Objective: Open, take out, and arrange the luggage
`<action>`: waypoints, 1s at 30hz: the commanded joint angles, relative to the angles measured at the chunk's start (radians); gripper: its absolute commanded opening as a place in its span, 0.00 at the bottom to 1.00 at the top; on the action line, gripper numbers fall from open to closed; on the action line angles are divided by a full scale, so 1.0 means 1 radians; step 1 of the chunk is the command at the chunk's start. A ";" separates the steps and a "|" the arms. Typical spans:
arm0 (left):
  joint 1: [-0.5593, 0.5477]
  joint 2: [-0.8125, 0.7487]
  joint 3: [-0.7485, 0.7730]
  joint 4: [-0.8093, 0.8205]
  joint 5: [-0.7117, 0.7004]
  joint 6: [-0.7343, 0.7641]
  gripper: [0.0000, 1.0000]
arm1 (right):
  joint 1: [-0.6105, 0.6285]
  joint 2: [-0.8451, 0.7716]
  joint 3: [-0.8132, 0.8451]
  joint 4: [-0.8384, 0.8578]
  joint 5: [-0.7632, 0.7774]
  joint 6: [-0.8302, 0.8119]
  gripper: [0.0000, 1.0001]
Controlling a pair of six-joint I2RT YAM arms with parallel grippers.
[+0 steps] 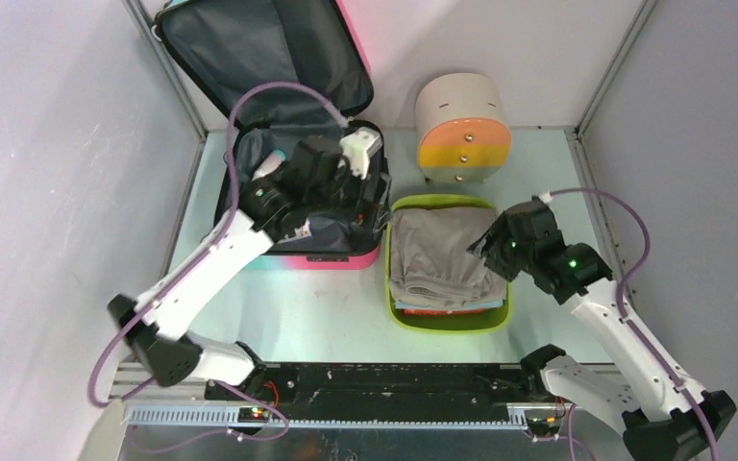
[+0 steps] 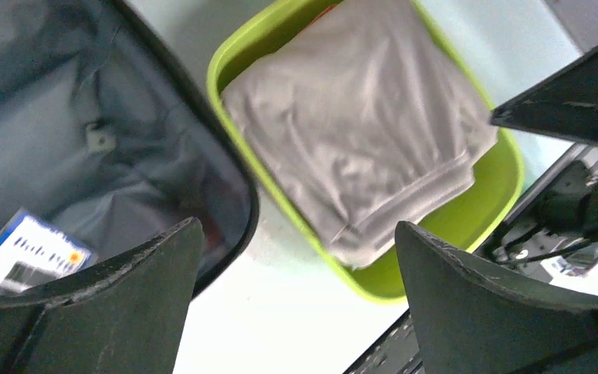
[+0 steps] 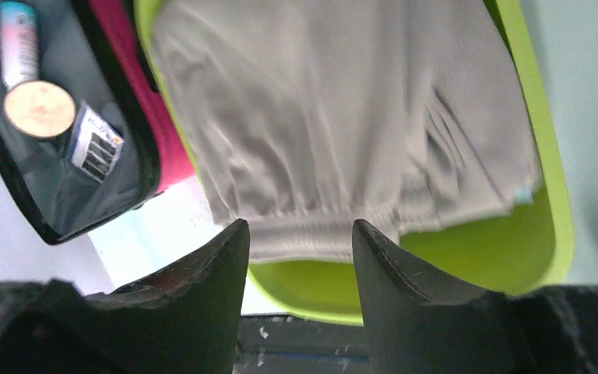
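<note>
Setting: pale table (image 1: 298, 307) inside plain grey walls, two arms bolted at its near edge.

Item 1, luggage (image 1: 259, 58): rear left of the table, already open. The lid leans back against the wall and shows its dark lining. The base lies flat with its pink side just beside the tray. Inside are a tube (image 3: 17, 39), a round disc (image 3: 39, 109) and a small printed packet (image 3: 97, 148).
Handling, as judged: stiff shell, probably light, smooth enough to slip, and the wheels may let it roll. The firm zipper rim of the base looks the safest hold; the lining is soft and gives no purchase.

Item 2, green tray (image 1: 442, 325): right of the luggage, holding a folded grey garment (image 1: 437, 254).

Item 3, beige drum (image 1: 461, 120): behind the tray, apart from it.

Item 4, left gripper (image 2: 296, 230): over the right side of the luggage base, jaws spread wide, nothing between them.

Item 5, right gripper (image 3: 300, 226): over the tray's right side, jaws partly apart, gripping nothing.
</note>
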 commanded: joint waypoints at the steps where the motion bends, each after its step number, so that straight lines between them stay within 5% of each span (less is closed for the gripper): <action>1: 0.001 -0.161 -0.180 0.049 -0.131 0.042 1.00 | 0.139 -0.090 -0.034 -0.319 0.164 0.530 0.54; 9: 0.000 -0.513 -0.550 0.204 -0.360 0.135 1.00 | 0.336 -0.053 -0.080 -0.581 0.160 0.952 0.55; 16: 0.001 -0.655 -0.805 0.392 -0.384 0.179 1.00 | 0.475 0.008 -0.187 -0.418 0.198 1.085 0.52; 30: 0.000 -0.585 -0.788 0.353 -0.349 0.157 1.00 | 0.514 0.126 -0.234 -0.397 0.249 1.250 0.48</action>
